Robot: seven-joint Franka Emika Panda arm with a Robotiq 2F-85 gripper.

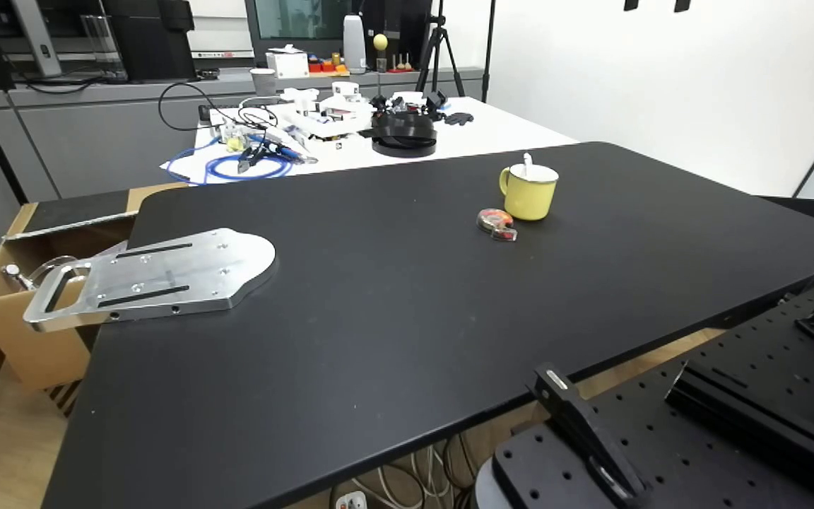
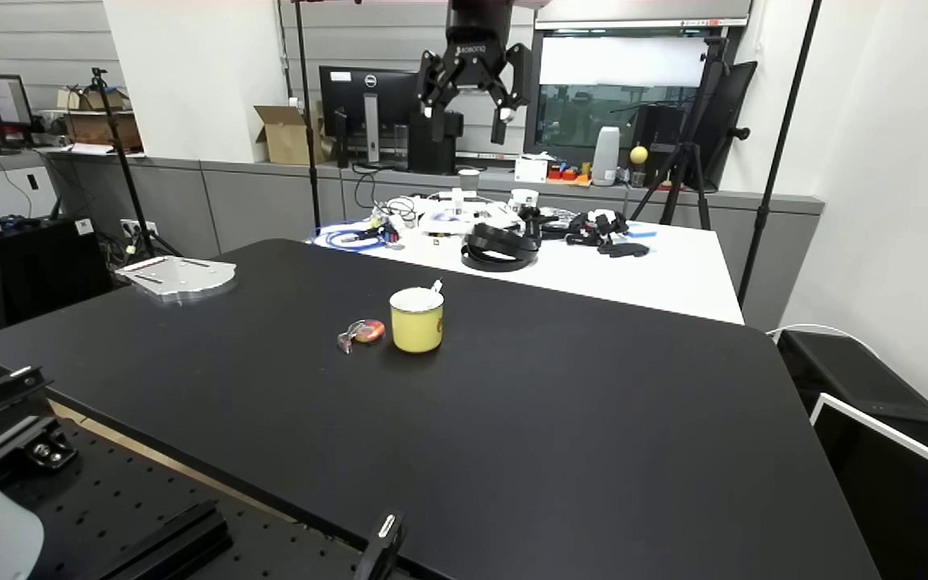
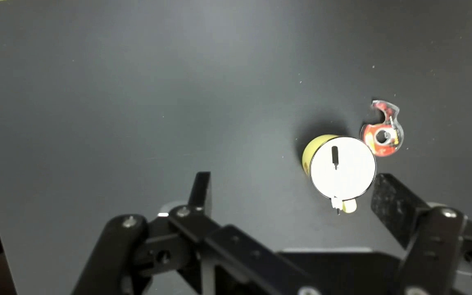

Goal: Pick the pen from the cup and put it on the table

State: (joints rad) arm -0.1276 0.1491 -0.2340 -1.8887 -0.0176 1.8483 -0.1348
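The yellow cup (image 1: 531,198) stands upright on the black table (image 1: 350,339). It also shows in an exterior view (image 2: 416,329) and the wrist view (image 3: 311,152). The whitish pen (image 1: 528,161) leans inside the cup, its tip sticking out above the rim (image 2: 437,286). In the wrist view the pen's pale end (image 3: 336,203) crosses the rim beside the handle; a dark part shows inside the white interior. My gripper (image 2: 469,130) is open and empty, high above the table. In the wrist view the cup lies ahead of the open fingers (image 3: 293,178), nearer the right one.
A small red tape dispenser (image 1: 497,223) lies beside the cup, also in the wrist view (image 3: 384,141). A silver metal plate (image 1: 167,272) overhangs the table's side edge. A cluttered white table (image 2: 657,282) adjoins behind. A cardboard box (image 1: 32,339) stands below the edge.
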